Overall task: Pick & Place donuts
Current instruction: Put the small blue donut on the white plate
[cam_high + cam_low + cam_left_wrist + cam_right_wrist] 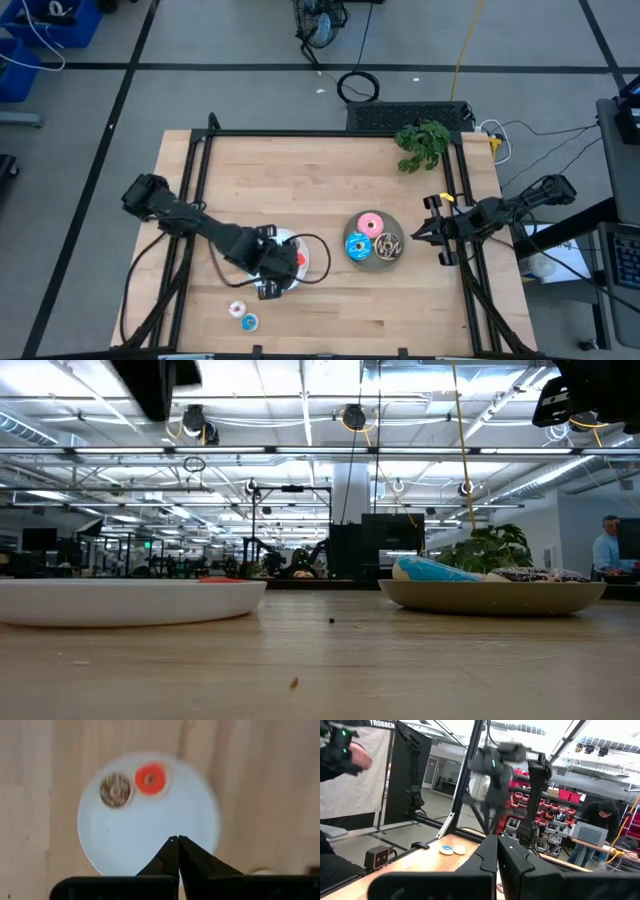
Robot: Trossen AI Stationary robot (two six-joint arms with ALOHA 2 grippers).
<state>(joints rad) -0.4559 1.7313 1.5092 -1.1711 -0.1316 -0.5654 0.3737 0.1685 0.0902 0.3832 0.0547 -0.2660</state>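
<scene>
A white plate [150, 835] [290, 258] carries a brown mini donut [116, 790] and a red mini donut [151, 779]. My left gripper [177, 840] [272, 265] hovers above that plate, shut and empty. A grey plate [398, 228] holds the pink donut [370, 222], the blue donut [357, 246] and the chocolate donut [388, 245]. A white-pink mini donut [237, 309] and a blue mini donut [249, 322] lie on the table near its near edge. My right gripper [497, 839] [428, 233] waits shut, right of the grey plate.
A green plant [422, 143] sits at the table's far right. Black frame rails [195, 190] run along the table's left and right sides. A thin cable [318, 250] loops beside the white plate. Bare wood [300, 180] fills the middle and far part.
</scene>
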